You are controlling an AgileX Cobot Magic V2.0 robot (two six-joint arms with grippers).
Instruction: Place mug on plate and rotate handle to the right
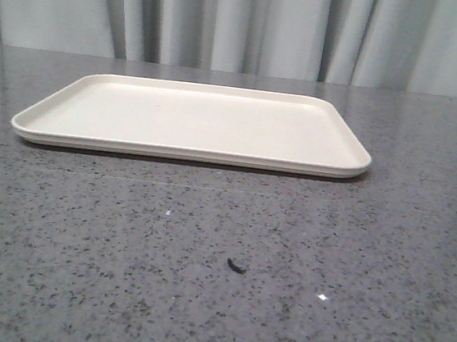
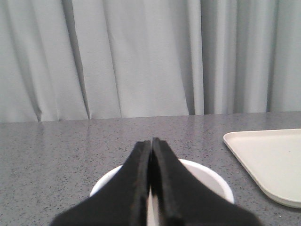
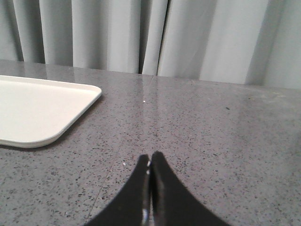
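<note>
Plate (image 1: 193,121): cream, rectangular, rounded corners, low raised rim; lies flat on the grey speckled table (image 1: 367,261), toward the far side in the front view, nothing on it

Mug (image 2: 207,176): seen only in the left wrist view, as a white rounded rim and part of the inner wall behind the fingers; stands on the table, off the plate, with bare tabletop between the two

Handle: not visible in any view; direction cannot be told

Smiley face: hidden, mug side out of sight

Left gripper (image 2: 151,150): black fingers pressed together at the tips, only a thin seam between them; sits over the mug opening, apparently above the rim rather than gripping it, though contact is hard to judge from this angle

Right gripper (image 3: 149,162): jaws closed tip to tip, holding nothing; hovers over bare table, plate corner off to one side and well apart

Small dark speck (image 1: 236,265): lies on the table nearer the camera than the plate

Curtain (image 1: 246,20): pale grey folds behind the table
</note>
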